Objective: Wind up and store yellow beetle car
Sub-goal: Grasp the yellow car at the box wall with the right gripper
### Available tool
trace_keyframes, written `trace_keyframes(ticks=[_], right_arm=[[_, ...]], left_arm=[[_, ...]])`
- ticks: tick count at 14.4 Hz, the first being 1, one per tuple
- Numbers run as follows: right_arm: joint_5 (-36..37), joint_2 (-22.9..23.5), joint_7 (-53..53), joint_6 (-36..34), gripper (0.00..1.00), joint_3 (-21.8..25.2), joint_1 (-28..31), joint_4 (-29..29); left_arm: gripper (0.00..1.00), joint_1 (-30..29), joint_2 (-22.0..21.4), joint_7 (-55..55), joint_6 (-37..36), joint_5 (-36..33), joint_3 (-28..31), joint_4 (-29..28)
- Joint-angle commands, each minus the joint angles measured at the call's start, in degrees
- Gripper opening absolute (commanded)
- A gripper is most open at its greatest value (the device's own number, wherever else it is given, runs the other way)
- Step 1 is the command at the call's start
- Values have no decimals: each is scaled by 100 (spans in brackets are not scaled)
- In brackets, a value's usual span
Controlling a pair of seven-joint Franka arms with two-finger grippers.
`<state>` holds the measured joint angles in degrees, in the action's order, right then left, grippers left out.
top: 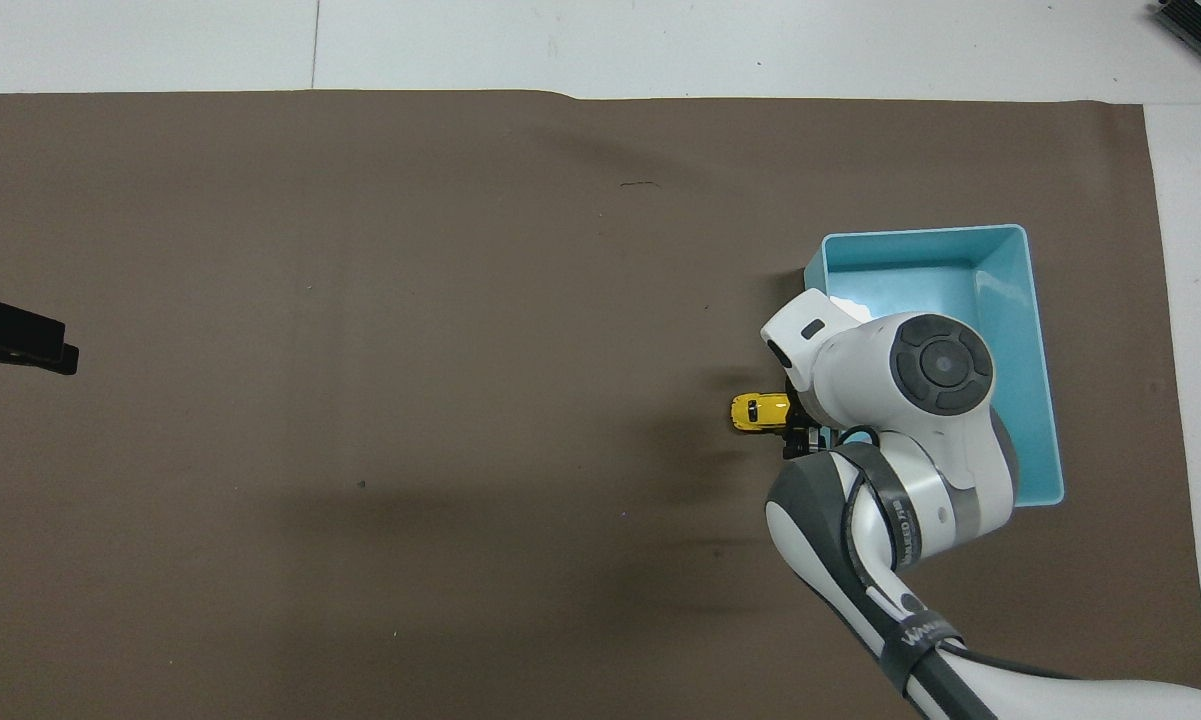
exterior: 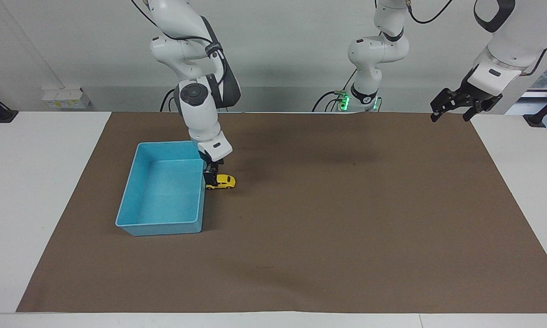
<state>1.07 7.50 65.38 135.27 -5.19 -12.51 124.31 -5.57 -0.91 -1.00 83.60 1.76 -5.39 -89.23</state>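
1. Yellow beetle car (exterior: 222,181) sits on the brown mat (exterior: 328,218) of the bench, touching the blue tray's (exterior: 132,193) outer wall on the side toward the left arm's end.
2. The right claw (exterior: 211,176) is low over the car's tray-side end, fingers spread.
3. The left claw (exterior: 453,108) waits raised over the mat's corner, fingers spread.

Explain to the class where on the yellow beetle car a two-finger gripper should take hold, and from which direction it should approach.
Probably from above, fingers closing across the body's two long flanks. The yellow beetle car stands on its wheels on the brown mat, one end against the blue tray, so that end is blocked; the flanks look free. The right gripper is already down over the tray-side end, open. The left gripper waits.
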Motion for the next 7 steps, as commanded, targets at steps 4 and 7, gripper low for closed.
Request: trace_keyframes(ticks=[4,7], right_arm=[[121,251,62,518,100,9,12,190],[147,313,106,545,74,9,3,198]], left_arm=[[100,-76,-68,-24,-90,18,-49,11],[100,-76,-68,-23,-90,18,-49,11]])
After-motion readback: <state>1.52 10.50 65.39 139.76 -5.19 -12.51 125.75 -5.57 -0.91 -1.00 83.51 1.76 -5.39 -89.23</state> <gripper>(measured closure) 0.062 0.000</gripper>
